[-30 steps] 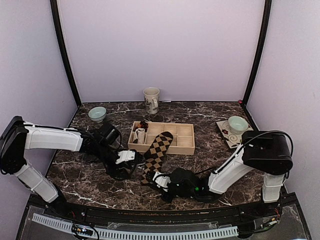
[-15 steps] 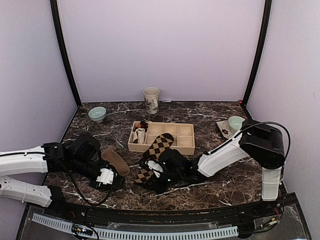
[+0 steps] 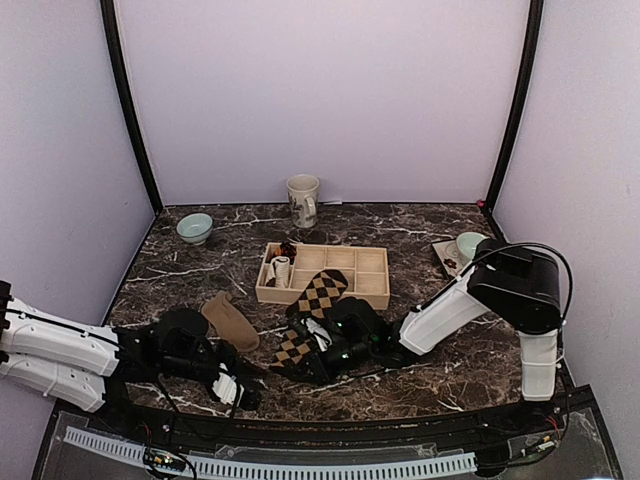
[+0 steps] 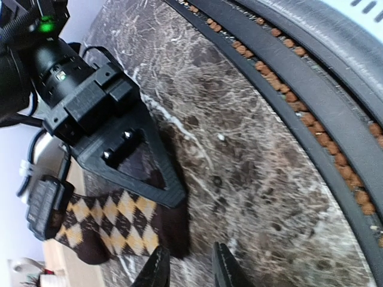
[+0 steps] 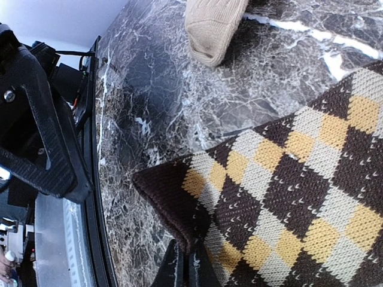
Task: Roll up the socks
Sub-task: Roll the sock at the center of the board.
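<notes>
One tray [image 3: 372, 287] sits mid-desk [image 3: 450, 350], with one mug [image 3: 303, 200] behind it, a left bowl [image 3: 195, 227] and a right bowl [image 3: 470, 245]. Of the two socks, the tan sock [image 3: 232, 320] lies front-left of the tray and the argyle sock [image 3: 320, 295] touches its front rim. My right fingers [image 5: 182, 266] pinch the argyle sock's near edge. My left fingers [image 4: 188, 272], narrow and empty, hover nearby.
</notes>
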`<action>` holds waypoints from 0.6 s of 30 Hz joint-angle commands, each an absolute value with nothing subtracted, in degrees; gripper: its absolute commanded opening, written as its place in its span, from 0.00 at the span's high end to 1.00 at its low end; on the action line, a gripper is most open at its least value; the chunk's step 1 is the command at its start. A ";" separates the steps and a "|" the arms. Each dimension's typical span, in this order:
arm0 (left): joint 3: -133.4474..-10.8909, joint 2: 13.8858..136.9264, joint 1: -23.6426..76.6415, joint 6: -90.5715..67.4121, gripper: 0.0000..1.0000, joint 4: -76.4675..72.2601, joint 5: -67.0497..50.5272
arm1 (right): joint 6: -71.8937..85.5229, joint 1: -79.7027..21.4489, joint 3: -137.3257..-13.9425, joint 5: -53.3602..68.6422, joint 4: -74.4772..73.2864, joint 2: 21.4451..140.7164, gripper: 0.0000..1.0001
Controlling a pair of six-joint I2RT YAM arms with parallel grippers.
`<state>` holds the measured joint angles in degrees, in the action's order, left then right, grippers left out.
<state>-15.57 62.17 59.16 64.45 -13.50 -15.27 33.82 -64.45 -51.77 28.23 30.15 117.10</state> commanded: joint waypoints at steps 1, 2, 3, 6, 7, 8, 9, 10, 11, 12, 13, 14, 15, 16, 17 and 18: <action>-13.60 67.47 59.55 69.65 0.73 -29.52 -14.15 | 36.21 -63.98 -48.35 30.32 23.93 121.16 1.00; -13.73 68.55 59.58 70.34 0.73 -29.91 -14.29 | 36.50 -63.80 -48.14 30.72 24.56 121.38 1.00; -13.95 69.62 59.59 71.05 0.73 -30.07 -14.32 | 36.72 -63.59 -48.03 31.16 24.99 121.56 1.00; -13.87 72.19 59.59 73.18 0.73 -31.65 -13.94 | 36.53 -63.37 -47.93 31.43 25.28 121.89 1.00; -14.11 72.77 59.60 73.36 0.74 -31.64 -13.77 | 36.44 -63.31 -47.97 31.46 25.23 122.02 1.00; -14.48 73.23 59.67 73.45 0.73 -31.22 -13.60 | 36.21 -63.22 -48.19 31.59 24.97 122.14 1.00; -14.61 73.55 59.68 73.43 0.73 -31.38 -13.15 | 36.09 -63.17 -48.29 31.83 24.90 122.24 1.00; -14.34 73.76 59.68 73.25 0.73 -32.88 -12.40 | 35.93 -63.13 -48.39 31.90 24.64 122.25 1.00; -14.08 73.96 59.68 73.47 0.73 -33.73 -12.15 | 35.76 -63.11 -48.46 31.91 24.36 122.26 1.00; -13.91 74.19 59.67 74.13 0.72 -33.64 -12.00 | 35.51 -63.05 -48.55 31.96 24.07 122.30 1.00; -13.82 74.52 59.68 75.17 0.71 -33.07 -11.83 | 35.18 -63.01 -48.68 31.99 23.62 122.28 1.00; -13.70 75.02 59.68 75.60 0.71 -33.35 -11.61 | 34.79 -62.97 -48.88 31.87 23.05 122.22 1.00; -13.68 75.65 59.68 75.73 0.71 -33.75 -11.33 | 34.46 -62.94 -48.82 31.61 22.73 122.15 1.00; -13.85 76.33 59.68 75.99 0.71 -33.56 -11.28 | 34.38 -62.72 -48.62 31.52 22.81 122.09 1.00; -13.88 76.73 59.68 76.44 0.71 -33.42 -11.41 | 34.37 -62.67 -48.54 31.63 22.95 122.08 1.00; -13.70 76.95 59.68 77.02 0.71 -33.54 -11.56 | 34.43 -62.59 -48.39 31.72 23.16 122.15 1.00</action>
<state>-14.70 75.53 59.42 74.43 -32.23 -12.03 35.40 -63.02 -50.89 32.14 33.80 118.41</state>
